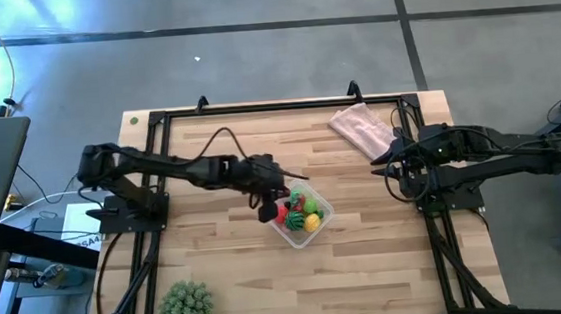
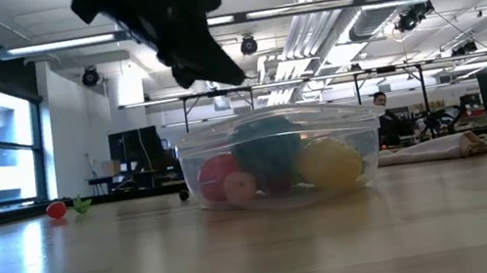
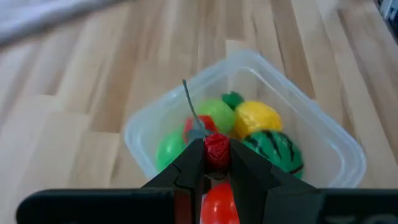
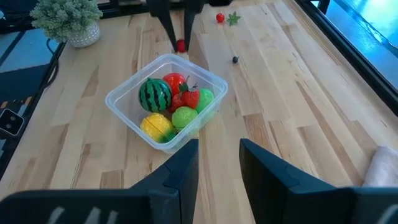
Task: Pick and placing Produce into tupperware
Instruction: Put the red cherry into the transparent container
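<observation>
The left gripper (image 3: 217, 163) is closed narrowly on a small red fruit (image 3: 217, 149), which sits between the tips of the two dark fingers (image 3: 189, 168). It hangs just above the near edge of the tupperware (image 3: 323, 118), on the side toward the left arm; in the right wrist view the red piece (image 4: 181, 45) shows just outside the rim, above the table (image 1: 370, 270). The fruit is small and roundish, with a rough surface, and I cannot tell which way its long axis points.

The tupperware (image 1: 321, 218) stands upright near the middle of the table, turned so that one corner points toward the front edge. It is clear plastic, squarish with rounded corners. Inside lie a dark-striped green melon (image 4: 154, 95), a yellow piece (image 4: 157, 126), a light green piece (image 4: 184, 116), a red round piece (image 4: 174, 82) and a small strawberry (image 4: 190, 98), all close together.

Farther away, the right gripper (image 4: 217, 162) waits above the right side of the table, its fingers a little apart and holding nothing. A pink cloth (image 1: 360, 127) lies near the far right corner, and a spiky green plant (image 1: 187, 305) stands at the front left.
</observation>
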Robot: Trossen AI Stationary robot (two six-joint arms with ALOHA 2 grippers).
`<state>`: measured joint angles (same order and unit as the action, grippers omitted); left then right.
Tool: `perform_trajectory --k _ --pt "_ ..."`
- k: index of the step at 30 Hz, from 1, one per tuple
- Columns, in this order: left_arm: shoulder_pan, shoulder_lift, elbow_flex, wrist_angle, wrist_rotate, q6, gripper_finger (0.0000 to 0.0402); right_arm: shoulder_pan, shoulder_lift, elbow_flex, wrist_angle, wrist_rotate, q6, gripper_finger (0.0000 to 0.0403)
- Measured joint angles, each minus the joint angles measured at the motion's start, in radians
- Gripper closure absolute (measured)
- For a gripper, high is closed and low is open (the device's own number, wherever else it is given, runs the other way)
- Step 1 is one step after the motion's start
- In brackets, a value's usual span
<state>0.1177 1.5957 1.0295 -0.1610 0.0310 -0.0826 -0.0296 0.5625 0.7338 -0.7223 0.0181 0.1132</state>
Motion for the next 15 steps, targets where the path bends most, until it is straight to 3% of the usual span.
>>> perform_trajectory --k 6,15 --pt "-0.015 0.102 0.069 -0.146 0.018 0.008 0.0346 0.000 0.000 0.000 0.000 0.000 0.002 0.0297" --pt "-0.072 0.161 0.098 -0.159 0.004 0.029 0.0346 0.000 0.000 0.000 0.000 -0.001 0.000 0.0297"
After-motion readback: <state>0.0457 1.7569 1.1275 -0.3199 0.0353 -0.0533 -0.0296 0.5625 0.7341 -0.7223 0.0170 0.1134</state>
